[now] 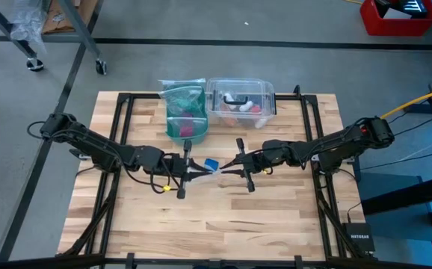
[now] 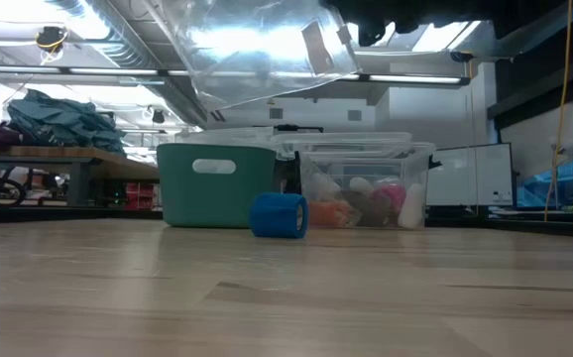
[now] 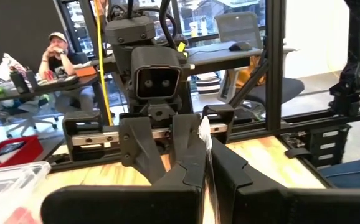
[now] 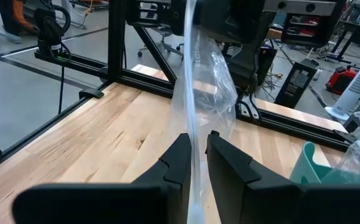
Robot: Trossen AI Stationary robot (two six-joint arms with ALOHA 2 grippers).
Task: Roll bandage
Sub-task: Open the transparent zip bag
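Note:
The bandage (image 1: 210, 163), a small bright blue roll, rests on the table at its middle; the low view shows the bandage (image 2: 279, 215) in front of the bins. Above it a clear plastic zip bag (image 2: 267, 50) is held in the air between both grippers. My left gripper (image 1: 198, 172) and my right gripper (image 1: 227, 166) face each other, level, and the left one is shut on the bag. Neither gripper touches the bandage. My left gripper pinches a thin edge of the clear bag (image 3: 204, 129) between its two fingers, coming level from the table's left. The bag is lifted clear of the table. My right gripper, part open, has the bag's film (image 4: 195, 127) between its two fingers, coming about level from the table's right. The film runs on toward the other gripper, crumpled and slack.
A teal bin (image 1: 184, 112) and a clear plastic box (image 1: 242, 101) with small items stand at the table's far edge. Black frame rails (image 1: 309, 119) run along the table's sides. A person (image 3: 55, 53) sits beyond the table. Bare wood lies toward the near edge.

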